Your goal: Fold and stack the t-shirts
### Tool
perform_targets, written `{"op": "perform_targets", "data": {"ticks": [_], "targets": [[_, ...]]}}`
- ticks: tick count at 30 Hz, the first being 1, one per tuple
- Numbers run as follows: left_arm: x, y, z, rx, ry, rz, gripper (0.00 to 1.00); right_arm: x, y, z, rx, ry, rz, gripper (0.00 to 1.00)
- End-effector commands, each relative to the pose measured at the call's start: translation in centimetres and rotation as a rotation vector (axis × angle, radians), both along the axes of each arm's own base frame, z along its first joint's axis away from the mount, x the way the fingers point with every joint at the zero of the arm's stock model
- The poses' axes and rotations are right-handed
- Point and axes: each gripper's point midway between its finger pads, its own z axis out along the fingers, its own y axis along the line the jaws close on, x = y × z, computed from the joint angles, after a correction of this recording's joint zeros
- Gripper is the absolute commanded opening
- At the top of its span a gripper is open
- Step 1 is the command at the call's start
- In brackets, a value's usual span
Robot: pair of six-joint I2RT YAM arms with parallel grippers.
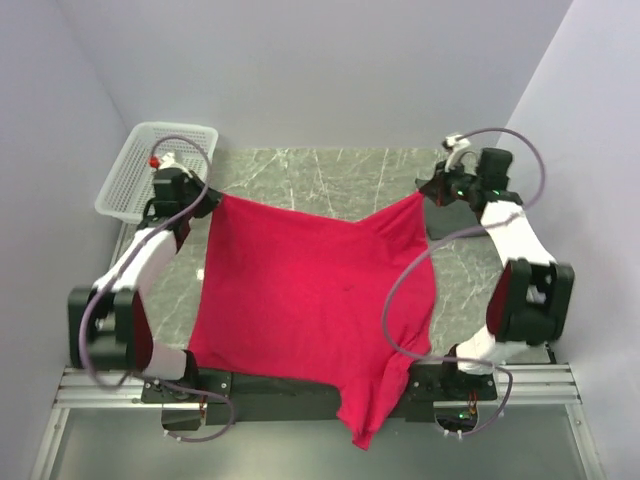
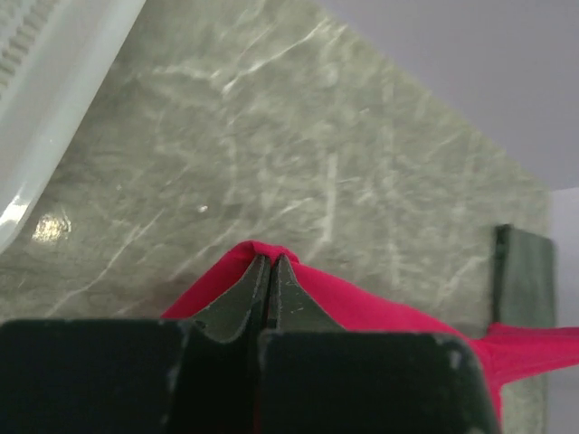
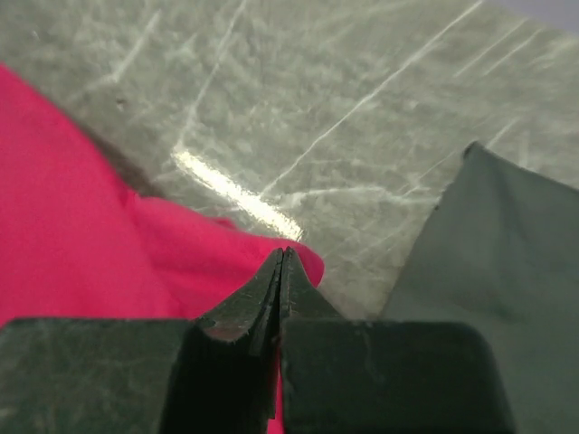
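1. While both arms pinch the far corners of the shirt (image 1: pixel 310 300), the step in hand looks like spreading it flat before any fold.
2. The left gripper (image 1: pixel 205 198) is clenched on the far-left corner, with a small peak of red cloth caught between its closed tips. The right gripper (image 1: pixel 428 195) is clamped on the far-right corner in the same way.
3. The shirt lies across the middle of the table (image 1: pixel 330 170). Its far edge is stretched between the two grips and dips in the middle. Its near part spills over the near edge, and one tail hangs past the rail (image 1: pixel 120 385) at near right.
4. From the wrist views the held corners seem lifted well clear of the marble, though I cannot be sure of that.
5. The next move likely calls for drawing the cloth farther away, with both grips level and the span kept taut. That would bring the hanging tail up onto the table before the corners are laid down.
6. Bare marble on the far side gives open room for that pull.
7. At far left the basket (image 1: pixel 155 165) sits just beside the left gripper, and the side walls stand close, so sideways room is small. A dark pad (image 3: pixel 488 244) lies near the right gripper.
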Motion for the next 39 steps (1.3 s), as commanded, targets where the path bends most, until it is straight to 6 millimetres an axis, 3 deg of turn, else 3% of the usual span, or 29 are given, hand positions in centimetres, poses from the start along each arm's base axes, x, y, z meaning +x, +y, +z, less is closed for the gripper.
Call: {"op": "perform_targets", "data": {"ticks": [1,2,3,4,5,7,8,12,20,26,30,39], "targets": [[3.9,-0.3,-0.4,0.019,-0.058,0.008,0.01,4.6,0.7,2.9,-0.124,-0.176,0.053,0.00],[4.8,-0.3,-3.2,0.034,0.007,0.007,0.01,5.6,0.7,-0.5,-0.109,-0.065,0.052,0.00],[5.5,0.0,-4.0,0.048,0.028,0.022,0.01,6.6,0.6,-1.1,-0.105,-0.032,0.035,0.00],[6.3,-0.1,-3.8,0.056,0.031,0.024,0.01,8.0,0.4,-0.1,-0.103,-0.044,0.016,0.00],[6.9,0.1,-5.4,0.067,0.067,0.036,0.01,8.8,0.2,-1.8,-0.094,0.006,0.004,0.00],[8.2,0.6,-5.1,0.089,0.059,0.060,0.01,10.0,0.1,-1.9,-0.114,-0.008,-0.017,0.00],[8.6,0.8,-6.1,0.100,0.078,0.063,0.01,10.5,0.1,-2.2,-0.122,-0.008,-0.022,0.00],[10.4,1.0,-6.1,0.125,0.078,0.063,0.00,11.7,0.6,-1.9,-0.119,-0.008,-0.013,0.00],[11.3,1.3,-6.8,0.147,0.088,0.058,0.01,12.3,3.0,2.6,-0.078,-0.092,0.015,0.00],[12.2,1.4,-7.9,0.154,0.117,0.055,0.01,13.6,3.3,2.6,-0.108,-0.105,-0.015,0.00],[13.1,2.1,-7.0,0.178,0.099,0.081,0.00,14.2,2.9,2.2,-0.131,-0.108,-0.040,0.00],[14.7,2.4,-5.9,0.216,0.087,0.068,0.00,14.7,3.1,4.0,-0.110,-0.141,-0.049,0.00]]}}
